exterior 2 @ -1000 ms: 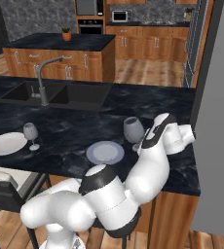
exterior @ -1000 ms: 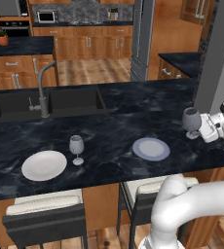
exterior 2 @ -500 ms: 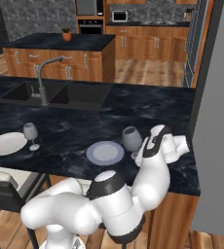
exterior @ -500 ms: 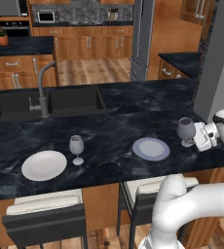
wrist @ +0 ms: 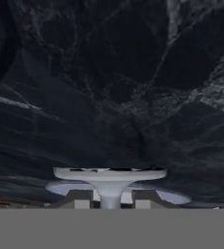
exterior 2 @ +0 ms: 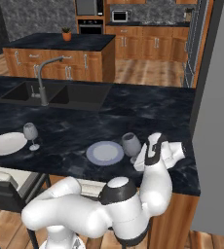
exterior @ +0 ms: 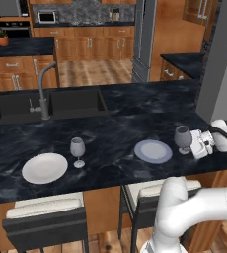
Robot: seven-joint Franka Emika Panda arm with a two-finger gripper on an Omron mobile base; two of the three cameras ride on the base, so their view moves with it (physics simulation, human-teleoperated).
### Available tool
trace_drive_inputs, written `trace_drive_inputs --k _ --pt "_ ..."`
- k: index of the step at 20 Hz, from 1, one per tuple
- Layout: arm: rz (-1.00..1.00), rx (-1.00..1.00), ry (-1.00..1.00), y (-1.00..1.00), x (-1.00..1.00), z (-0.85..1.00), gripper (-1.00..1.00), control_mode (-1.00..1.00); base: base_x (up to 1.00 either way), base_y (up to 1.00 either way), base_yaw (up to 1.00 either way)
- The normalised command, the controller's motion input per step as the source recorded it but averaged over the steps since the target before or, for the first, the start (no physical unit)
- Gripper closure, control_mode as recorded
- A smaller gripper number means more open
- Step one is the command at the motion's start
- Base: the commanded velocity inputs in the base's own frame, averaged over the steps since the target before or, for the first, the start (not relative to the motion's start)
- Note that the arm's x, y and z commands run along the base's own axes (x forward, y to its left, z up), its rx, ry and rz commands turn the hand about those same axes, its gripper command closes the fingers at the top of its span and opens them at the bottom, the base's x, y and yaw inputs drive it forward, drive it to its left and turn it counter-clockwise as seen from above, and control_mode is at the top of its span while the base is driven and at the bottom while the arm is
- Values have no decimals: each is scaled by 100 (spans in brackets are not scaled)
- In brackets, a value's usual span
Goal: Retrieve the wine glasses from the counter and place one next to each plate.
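Note:
My gripper [exterior: 196, 144] [exterior 2: 142, 156] is shut on the stem of one wine glass [exterior: 182, 138] [exterior 2: 130, 144], held upright just right of the bluish-grey plate [exterior: 153, 151] [exterior 2: 104, 152] on the black marble counter [exterior: 110, 131] [exterior 2: 70, 131]. In the hand view the glass's round foot [wrist: 110, 175] spreads above my gripper [wrist: 110, 200], the stem between the two fingertips [wrist: 78, 198]; whether the foot touches the counter I cannot tell. The other wine glass [exterior: 77, 149] [exterior 2: 30, 132] stands right beside the white plate [exterior: 45, 167] [exterior 2: 7, 144].
A sink with a tall faucet [exterior: 44, 91] [exterior 2: 42, 85] is set into the counter behind the plates. Two stools [exterior: 45, 217] stand under the near edge. A grey wall [exterior: 219, 64] [exterior 2: 216, 121] rises close on the right.
The arm has carried the held wine glass left and down, from the counter's right end to just beside the bluish-grey plate. The other glass and both plates stayed put.

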Motion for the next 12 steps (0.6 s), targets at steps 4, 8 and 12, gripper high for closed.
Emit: trace_drive_inputs --k 4,8,12 --pt "0 0 0 0 21 -38 100 -100 0 0 0" --pt "0 0 0 0 16 -36 100 -100 0 0 0" --pt "1 0 0 -1 17 -46 -100 -100 0 0 0"
